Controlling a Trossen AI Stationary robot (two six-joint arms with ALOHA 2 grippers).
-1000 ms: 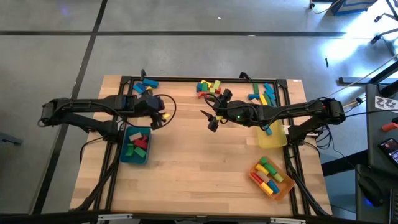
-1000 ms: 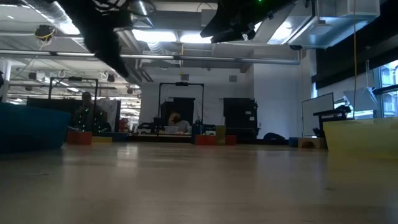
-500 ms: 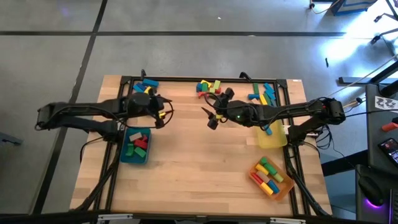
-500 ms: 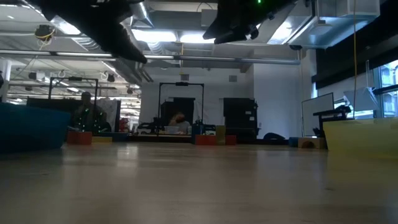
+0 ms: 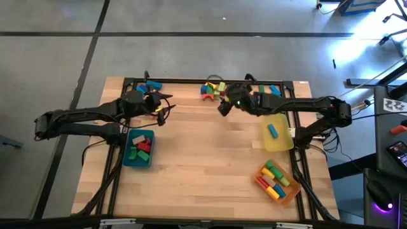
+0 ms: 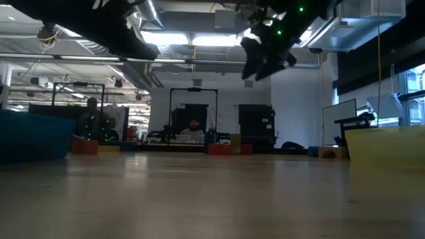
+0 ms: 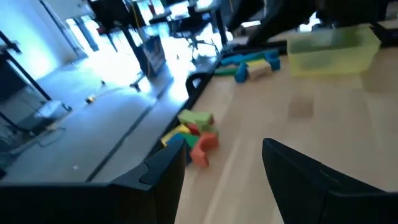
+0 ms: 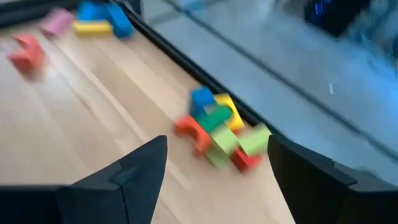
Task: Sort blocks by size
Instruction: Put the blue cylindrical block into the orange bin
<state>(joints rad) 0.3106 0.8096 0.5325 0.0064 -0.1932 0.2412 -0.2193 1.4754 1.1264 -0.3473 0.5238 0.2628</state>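
Note:
Loose blocks lie along the table's far edge in three groups: a middle pile (image 5: 213,89), a left group (image 5: 149,85) and a right group (image 5: 267,94). My right gripper (image 5: 222,107) hangs open in the air just near of the middle pile (image 8: 217,134), empty. My left gripper (image 5: 163,109) is open and empty too, raised over the table between the left group and the teal tray (image 5: 126,156). In its wrist view the middle pile (image 7: 194,134) lies ahead of the open fingers (image 7: 168,168).
The teal tray holds a few red and green blocks. The yellow tray (image 5: 282,144) at the right holds one blue block (image 5: 273,131). An orange tray (image 5: 284,193) at the near right holds several blocks. Bare wood lies in the table's middle and near part (image 5: 203,172).
My right gripper has swung toward the table's far edge, closer to the middle pile, and rolled while staying open. My left gripper has shifted a little toward the far edge and tipped up from pointing down to nearly level, still open. No block has moved.

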